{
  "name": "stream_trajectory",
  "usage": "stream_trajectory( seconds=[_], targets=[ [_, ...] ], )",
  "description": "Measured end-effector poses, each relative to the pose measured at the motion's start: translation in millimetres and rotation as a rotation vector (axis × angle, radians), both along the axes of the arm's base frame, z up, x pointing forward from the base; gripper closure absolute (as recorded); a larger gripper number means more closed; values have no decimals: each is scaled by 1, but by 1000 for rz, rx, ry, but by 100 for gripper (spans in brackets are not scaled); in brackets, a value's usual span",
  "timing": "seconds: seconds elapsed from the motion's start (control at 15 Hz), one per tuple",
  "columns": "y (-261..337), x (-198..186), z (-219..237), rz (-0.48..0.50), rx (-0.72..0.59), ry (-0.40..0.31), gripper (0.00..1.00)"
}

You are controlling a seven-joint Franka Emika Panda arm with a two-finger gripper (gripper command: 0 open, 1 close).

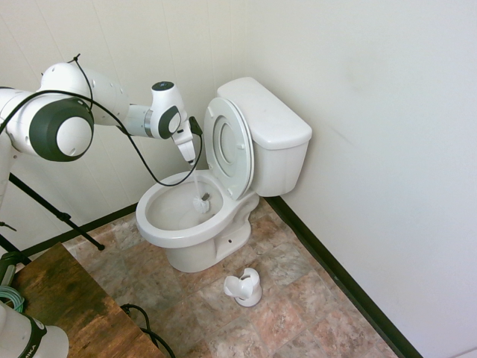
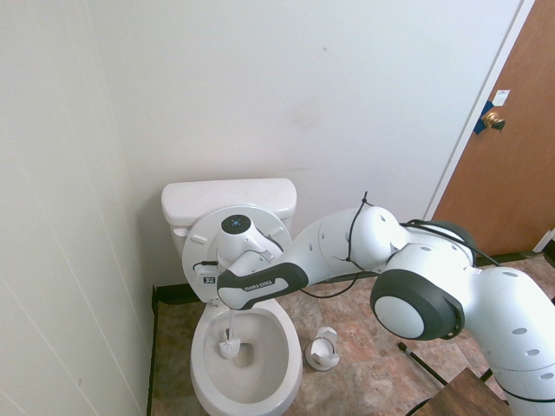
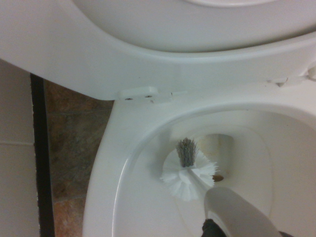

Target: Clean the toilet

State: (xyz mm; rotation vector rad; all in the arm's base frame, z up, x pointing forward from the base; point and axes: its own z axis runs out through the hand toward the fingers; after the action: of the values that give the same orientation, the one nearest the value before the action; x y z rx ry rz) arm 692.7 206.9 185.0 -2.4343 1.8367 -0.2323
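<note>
The white toilet (image 1: 272,130) stands in the corner with its seat and lid (image 1: 227,145) tipped up against the tank. My gripper (image 1: 192,156) hangs over the back of the bowl (image 1: 160,230), shut on the slim white handle of a toilet brush. The brush head (image 1: 201,203) is down inside the bowl near the drain. From the other side the toilet (image 2: 227,198), my gripper (image 2: 232,303) and the brush head (image 2: 228,348) show the same. The wrist view shows the brush head (image 3: 187,173) with its bristles at the drain opening in the bottom of the bowl (image 3: 111,168).
The empty white brush holder (image 1: 244,287) sits on the tiled floor right beside the toilet's base, also visible as the brush holder (image 2: 323,349). A wooden table (image 1: 67,298) is at the near left. Walls close in behind and beside the toilet; a brown door (image 2: 512,147) stands further off.
</note>
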Motion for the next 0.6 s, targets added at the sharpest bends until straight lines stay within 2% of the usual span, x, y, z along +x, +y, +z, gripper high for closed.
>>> stream_trajectory(
  seconds=[0.33, 0.6],
  targets=[
    [14, -8, -8, 42, -3, 5, 100],
    [20, -44, -9, 80, 36, 9, 100]
  ],
)
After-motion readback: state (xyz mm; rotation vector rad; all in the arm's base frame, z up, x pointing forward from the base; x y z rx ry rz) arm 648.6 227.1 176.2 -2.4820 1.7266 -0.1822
